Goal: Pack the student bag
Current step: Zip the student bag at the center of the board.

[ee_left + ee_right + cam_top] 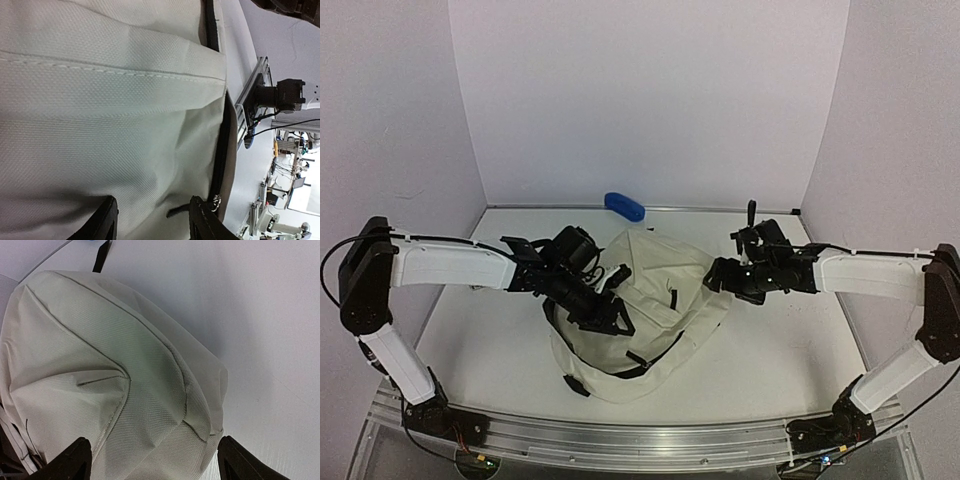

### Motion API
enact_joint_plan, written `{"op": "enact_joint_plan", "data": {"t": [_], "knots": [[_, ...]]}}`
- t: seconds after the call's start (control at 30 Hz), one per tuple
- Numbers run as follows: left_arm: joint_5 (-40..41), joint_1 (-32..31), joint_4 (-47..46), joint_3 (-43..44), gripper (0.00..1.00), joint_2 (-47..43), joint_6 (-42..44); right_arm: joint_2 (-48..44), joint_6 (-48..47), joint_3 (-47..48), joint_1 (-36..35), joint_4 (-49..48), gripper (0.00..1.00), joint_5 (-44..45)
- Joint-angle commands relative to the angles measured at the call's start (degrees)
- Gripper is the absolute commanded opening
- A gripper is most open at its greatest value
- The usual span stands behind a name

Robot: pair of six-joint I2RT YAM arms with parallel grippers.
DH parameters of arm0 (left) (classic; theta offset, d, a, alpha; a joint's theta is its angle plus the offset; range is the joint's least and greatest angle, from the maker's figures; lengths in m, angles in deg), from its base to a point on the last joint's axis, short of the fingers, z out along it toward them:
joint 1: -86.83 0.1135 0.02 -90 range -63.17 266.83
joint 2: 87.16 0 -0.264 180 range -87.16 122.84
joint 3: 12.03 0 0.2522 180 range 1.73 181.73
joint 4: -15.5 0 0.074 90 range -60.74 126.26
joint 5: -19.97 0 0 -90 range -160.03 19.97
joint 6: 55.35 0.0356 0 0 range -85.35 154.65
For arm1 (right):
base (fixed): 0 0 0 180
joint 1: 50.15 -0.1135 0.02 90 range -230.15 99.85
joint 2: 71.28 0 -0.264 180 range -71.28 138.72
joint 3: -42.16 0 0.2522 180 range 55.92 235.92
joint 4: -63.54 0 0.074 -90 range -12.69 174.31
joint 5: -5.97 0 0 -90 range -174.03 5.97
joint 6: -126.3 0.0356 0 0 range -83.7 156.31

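A white table (770,350) stands in a booth of plain white walls (650,100) at the back and both sides, with an aluminium rail (640,440) along its near edge where the arms are bolted. A small blue thing (624,206) lies at the far edge of the table, against the back wall and well apart from everything else. The bag (650,265) lies flat at the middle of the table, between the two arms. Its long axis runs from far to near and leans a little to the left at the near end, with the rounded end towards the back wall. A black zip edge curls along its near right edge. Its unzipped mouth shows on the near side, but what is inside the bag cannot be told. The left gripper (613,322) is down on the left part of the bag. In the wrist view its fingers (102,220) stand partly apart with cream cloth between them, and whether they pinch the cloth I cannot tell. The right gripper (718,275) is at the bag's right edge, its fingers (75,462) spread wide to either side of a corner of the bag and clamped on nothing
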Motion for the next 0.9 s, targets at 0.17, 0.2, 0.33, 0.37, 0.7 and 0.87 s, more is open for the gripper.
{"op": "enact_joint_plan", "data": {"t": [0.17,0.2,0.33,0.37,0.7,0.87], "knots": [[-11.2,-0.7,-11.9,-3.1,0.46,0.1,-5.1,1.1,0.2,-0.4,0.4,-3.0,0.85,-0.3],[-11.6,-0.9,-11.9,-3.2,0.46,0.4,-5.4,1.1,0.3,-0.5,0.4,-3.0,0.85,-0.4],[-11.2,-1.7,-10.0,-3.6,0.44,0.6,-5.6,1.1,0.4,-0.7,0.4,-3.2,0.85,-0.3],[-10.6,-1.8,-9.4,-3.6,0.44,0.3,-5.5,1.1,0.4,-0.7,0.4,-3.3,0.85,-0.3],[-9.8,-2.9,-6.4,-3.8,0.43,0.7,-5.4,1.3,1.0,-1.1,0.4,-4.1,0.85,-1.1],[-10.6,-3.2,-7.2,-4.3,0.43,1.0,-5.7,1.6,1.0,-1.1,0.4,-4.3,0.84,-1.3]]}}
